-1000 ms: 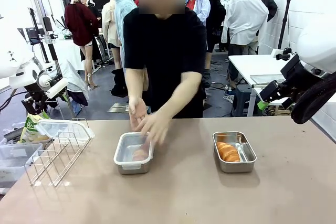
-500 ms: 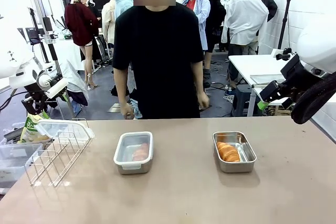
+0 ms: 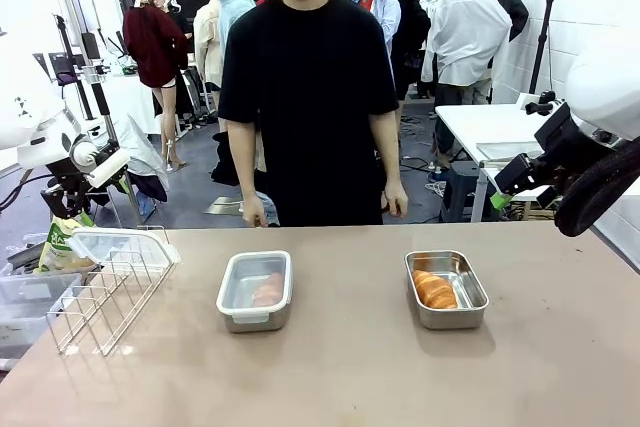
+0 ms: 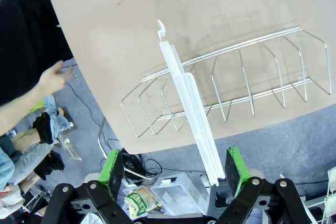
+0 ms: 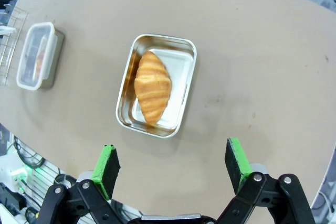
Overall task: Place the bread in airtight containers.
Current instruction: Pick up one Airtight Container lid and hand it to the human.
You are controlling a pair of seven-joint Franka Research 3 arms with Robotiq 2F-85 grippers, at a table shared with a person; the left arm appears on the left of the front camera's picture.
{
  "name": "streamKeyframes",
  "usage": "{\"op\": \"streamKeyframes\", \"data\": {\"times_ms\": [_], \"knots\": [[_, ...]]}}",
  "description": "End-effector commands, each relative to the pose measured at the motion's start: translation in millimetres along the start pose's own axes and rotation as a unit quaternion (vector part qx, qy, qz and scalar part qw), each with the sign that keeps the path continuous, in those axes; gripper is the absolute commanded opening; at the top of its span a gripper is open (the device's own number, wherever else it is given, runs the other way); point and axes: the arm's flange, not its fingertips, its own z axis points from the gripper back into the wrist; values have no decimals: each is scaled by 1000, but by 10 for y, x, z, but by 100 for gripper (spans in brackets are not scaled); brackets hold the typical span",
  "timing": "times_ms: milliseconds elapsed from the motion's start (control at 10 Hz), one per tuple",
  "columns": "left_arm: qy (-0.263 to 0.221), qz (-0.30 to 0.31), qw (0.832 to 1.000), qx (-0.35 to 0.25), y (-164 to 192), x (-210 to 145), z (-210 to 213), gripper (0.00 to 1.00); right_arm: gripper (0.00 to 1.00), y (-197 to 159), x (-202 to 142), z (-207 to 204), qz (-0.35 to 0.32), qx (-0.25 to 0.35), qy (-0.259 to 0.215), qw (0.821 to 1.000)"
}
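Note:
Two steel airtight containers stand mid-table. The left container (image 3: pixel 255 292) (image 5: pixel 35 54) has a clear lid on it, and bread (image 3: pixel 267 289) shows faintly through the lid. The right container (image 3: pixel 470 309) (image 5: pixel 181 43) has no lid and holds a golden bread roll (image 3: pixel 434 289) (image 5: pixel 152 86). My right gripper (image 5: pixel 171 165) hovers open above the table beside this open tin, nothing between its green pads. My left gripper (image 4: pixel 173 169) hangs open off the table's left edge, above the wire rack (image 4: pixel 236 82). The person's hands (image 3: pixel 396 204) hang at their sides.
The wire rack (image 3: pixel 105 292) lies at the table's left edge with a clear plastic lid (image 3: pixel 120 244) (image 4: pixel 188 103) resting in it. Bins and a snack bag (image 4: pixel 140 201) sit on the floor below. Bare tabletop lies in front of both tins.
The person has taken both hands off the lidded left container, stood upright and dropped their arms. Both arms and both tins stayed put.

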Motion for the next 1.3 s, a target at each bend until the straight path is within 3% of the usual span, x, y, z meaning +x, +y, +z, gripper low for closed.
{"op": "streamKeyframes", "data": {"times_ms": [0,300,400,700,1200], "knots": [[0,2,1000,4,-10,-23,1,100,100,2,8,-7,0,0,1,1000],[0,0,1000,0,0,0,0,100,100,2,8,-7,0,0,1,1000],[-24,10,999,-25,16,6,-66,100,100,2,8,-7,0,0,1,1000],[-38,24,995,-85,33,12,-253,100,100,2,8,-7,0,0,1,1000],[-40,94,991,-82,81,-84,-626,100,100,2,8,-7,0,0,1,1000]]}}
